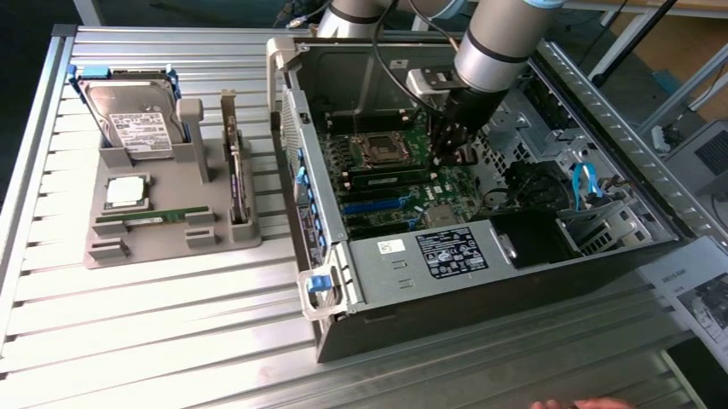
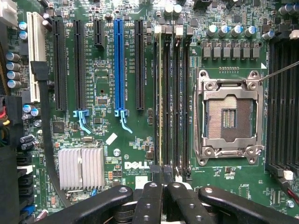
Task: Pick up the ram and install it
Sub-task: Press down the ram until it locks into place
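Observation:
The ram (image 2: 160,102) stands edge-on in the memory slot nearest the blue card slot (image 2: 119,65), showing as a thin green-yellow line along the slot. My gripper (image 2: 163,179) is shut, its black fingertips pressed together right over one end of that stick; I cannot tell whether they touch it. In the exterior view the gripper (image 1: 455,158) reaches down into the open computer case (image 1: 330,281), beside the processor socket (image 1: 381,152). Another green stick (image 1: 148,219) lies in the grey holder (image 1: 114,251) outside the case.
The holder also carries a hard drive (image 1: 135,119), a silver processor chip (image 1: 125,190) and an upright expansion card (image 1: 237,170). Inside the case are a heatsink (image 2: 80,168), blue cables (image 1: 586,183) and the silver-grey power supply (image 1: 449,251). A person's fingers (image 1: 580,403) show at the table's near edge.

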Robot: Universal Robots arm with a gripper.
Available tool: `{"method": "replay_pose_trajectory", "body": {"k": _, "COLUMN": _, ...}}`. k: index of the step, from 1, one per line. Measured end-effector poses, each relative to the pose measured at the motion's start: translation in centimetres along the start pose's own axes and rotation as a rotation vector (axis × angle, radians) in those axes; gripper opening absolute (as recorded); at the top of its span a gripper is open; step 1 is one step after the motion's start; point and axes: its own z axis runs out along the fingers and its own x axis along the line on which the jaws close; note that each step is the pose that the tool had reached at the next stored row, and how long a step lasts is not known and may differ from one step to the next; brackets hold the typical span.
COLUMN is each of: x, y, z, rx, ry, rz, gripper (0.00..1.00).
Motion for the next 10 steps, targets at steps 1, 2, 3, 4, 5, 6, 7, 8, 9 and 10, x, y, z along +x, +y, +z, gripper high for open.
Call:
{"method": "replay_pose_trajectory", "body": {"k": 1, "x": 0.0, "y": 0.0, "z": 0.06, "rx": 0.0, "ry": 0.0, "rz": 0.0, "gripper": 0.1}}
{"method": "replay_pose_trajectory", "body": {"k": 2, "x": 0.01, "y": 0.0, "z": 0.1, "rx": 0.0, "ry": 0.0001, "rz": 0.0, "gripper": 0.1}}
{"method": "replay_pose_trajectory", "body": {"k": 3, "x": 0.01, "y": 0.0, "z": 0.1, "rx": -0.0001, "ry": 0.0003, "rz": 0.0, "gripper": 0.1}}
{"method": "replay_pose_trajectory", "body": {"k": 4, "x": 0.01, "y": 0.0, "z": 0.1, "rx": -0.0001, "ry": 0.0003, "rz": 0.0, "gripper": 0.1}}
{"method": "replay_pose_trajectory", "body": {"k": 5, "x": 0.0, "y": 0.0, "z": 0.11, "rx": 0.0, "ry": 0.0001, "rz": 0.0, "gripper": 0.1}}
{"method": "replay_pose_trajectory", "body": {"k": 6, "x": 0.0, "y": 0.0, "z": 0.11, "rx": 0.0, "ry": 0.0, "rz": 0.0, "gripper": 0.1}}
{"method": "replay_pose_trajectory", "body": {"k": 7, "x": 0.0, "y": 0.0, "z": 0.11, "rx": 0.0, "ry": 0.0, "rz": 0.0, "gripper": 0.1}}
{"method": "replay_pose_trajectory", "body": {"k": 8, "x": 0.0, "y": 0.0, "z": 0.12, "rx": 0.0, "ry": 0.0001, "rz": 0.0, "gripper": 0.1}}
{"method": "replay_pose_trajectory", "body": {"k": 9, "x": 0.0, "y": 0.0, "z": 0.17, "rx": 0.0001, "ry": -0.0003, "rz": 0.0, "gripper": 0.1}}
{"method": "replay_pose_trajectory", "body": {"k": 10, "x": 0.0, "y": 0.0, "z": 0.22, "rx": 0.0001, "ry": -0.0003, "rz": 0.0, "gripper": 0.1}}
